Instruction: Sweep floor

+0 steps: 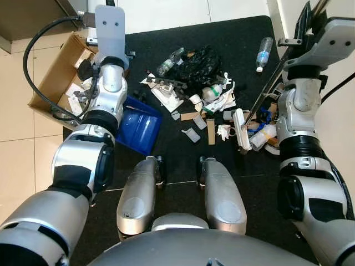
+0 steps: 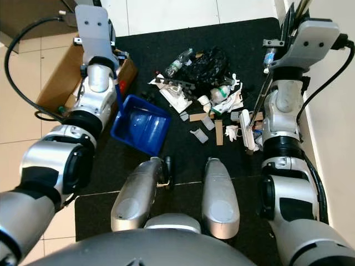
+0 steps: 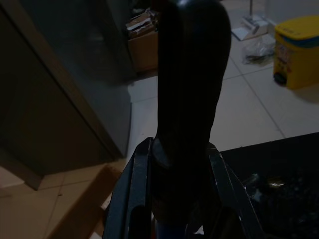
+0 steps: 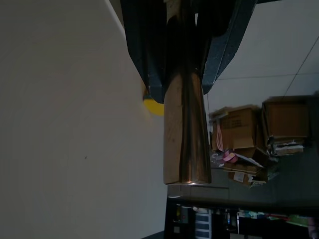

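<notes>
Robot stands on the black mat (image 1: 233, 44), dustpan and broom in its grippers.

Near its feet, at about 10 o'clock, the blue dustpan (image 2: 140, 129) rests on the mat; the left gripper (image 3: 172, 189) is clamped on its dark handle (image 3: 192, 99). At 1 o'clock the right gripper (image 4: 187, 55) grips the broom pole (image 4: 185, 124), white broom head (image 1: 241, 130) touching the rubbish pile (image 1: 202, 88). Farther, at 1 o'clock, a plastic bottle (image 1: 264, 53).

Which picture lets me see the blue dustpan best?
The right eye view: the whole blue dustpan lies open on the black mat, beside the trash pile. In the left eye view the left arm hides part of it. The left wrist view is dark and shows the left claw shut on its black handle.
</notes>
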### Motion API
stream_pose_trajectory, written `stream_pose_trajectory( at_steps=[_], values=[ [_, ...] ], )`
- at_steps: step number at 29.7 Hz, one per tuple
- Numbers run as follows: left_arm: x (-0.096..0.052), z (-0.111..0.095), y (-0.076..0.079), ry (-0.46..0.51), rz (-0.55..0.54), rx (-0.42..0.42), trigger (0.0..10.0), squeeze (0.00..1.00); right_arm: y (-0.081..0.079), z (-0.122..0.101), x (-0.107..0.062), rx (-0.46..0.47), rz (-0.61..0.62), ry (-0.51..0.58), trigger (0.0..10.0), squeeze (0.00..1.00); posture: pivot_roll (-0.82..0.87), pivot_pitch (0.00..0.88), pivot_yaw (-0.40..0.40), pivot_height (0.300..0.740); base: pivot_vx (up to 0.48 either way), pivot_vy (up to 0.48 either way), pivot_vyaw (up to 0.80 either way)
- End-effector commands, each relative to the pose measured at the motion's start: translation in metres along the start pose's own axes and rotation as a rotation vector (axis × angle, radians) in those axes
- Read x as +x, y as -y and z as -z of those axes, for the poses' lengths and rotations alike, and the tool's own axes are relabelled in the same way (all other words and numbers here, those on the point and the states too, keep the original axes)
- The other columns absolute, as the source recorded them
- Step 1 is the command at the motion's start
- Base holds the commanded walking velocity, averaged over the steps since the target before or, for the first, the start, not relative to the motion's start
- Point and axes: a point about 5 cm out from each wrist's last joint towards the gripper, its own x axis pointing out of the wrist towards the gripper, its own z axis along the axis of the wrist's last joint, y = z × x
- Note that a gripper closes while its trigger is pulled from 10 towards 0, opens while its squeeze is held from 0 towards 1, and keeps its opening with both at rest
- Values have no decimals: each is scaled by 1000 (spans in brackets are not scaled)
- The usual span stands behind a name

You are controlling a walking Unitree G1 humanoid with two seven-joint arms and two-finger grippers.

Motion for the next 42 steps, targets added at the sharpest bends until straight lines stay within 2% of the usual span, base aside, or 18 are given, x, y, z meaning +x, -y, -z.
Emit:
stream_pose_trajectory(
  at_steps=[1, 7, 10, 18, 20, 23, 26, 29, 30, 34, 36, 38, 39, 42],
  values=[
    [-2, 2, -1, 12, -4, -1, 10000, 0, 4, -2, -3, -12, 6, 18, 10000, 0, -44, 239, 98, 740, 0, 0, 0],
    [-10, 14, -7, -2, 17, 22, 10000, 0, 5, 1, -5, -11, 13, 8, 10000, 0, -20, 212, 102, 740, 0, 0, 0],
    [-21, 35, -16, -72, 11, 30, 10000, 0, 1, 3, -5, -2, 9, 0, 10000, 0, -11, 191, 99, 740, 0, 0, 0],
    [-43, 62, -17, -158, 37, -9, 10000, 0, 0, 3, -3, -2, 0, -3, 10000, 0, -8, 171, 87, 740, 0, 0, 0],
    [-44, 64, -16, -167, 40, -13, 10000, 0, 1, 3, -3, -2, -1, -3, 10000, 0, -8, 170, 88, 740, 0, 0, 0],
    [-50, 67, -12, -161, 117, -16, 10000, 0, 3, 3, -3, -10, -2, -1, 10000, 0, -2, 158, 97, 740, 0, 0, 0],
    [-52, 67, -16, -152, 140, -4, 10000, 0, 4, 3, -3, -13, -2, 0, 10000, 0, 5, 154, 103, 740, 0, 0, 0],
    [-51, 65, -27, -136, 159, 28, 10000, 0, 5, 3, -3, -18, 1, 2, 10000, 0, 8, 150, 108, 740, 0, 0, 0],
    [-51, 63, -39, -133, 149, 36, 10000, 0, 6, 3, -2, -21, 3, 4, 10000, 0, 25, 149, 116, 740, 0, 0, 0],
    [-52, 60, -51, -127, 156, 48, 10000, 0, 8, 3, -2, -24, 4, 3, 10000, 0, 40, 143, 123, 740, 0, 0, 0],
    [-52, 60, -51, -127, 156, 48, 10000, 0, 8, 3, -2, -24, 4, 3, 10000, 0, 40, 143, 123, 740, 0, 0, 0],
    [-58, 60, -60, -155, 170, 35, 10000, 0, 9, 3, -2, -29, 4, -2, 10000, 0, 50, 138, 120, 740, 0, 0, 0],
    [-67, 61, -62, -184, 207, 12, 10000, 0, 9, 4, -1, -32, 3, -7, 10000, 0, 53, 136, 115, 740, 0, 0, 0],
    [-72, 62, -62, -203, 244, 0, 10000, 0, 9, 4, 0, -34, -1, -10, 10000, 0, 52, 137, 114, 740, 0, 0, 0]
  ],
)
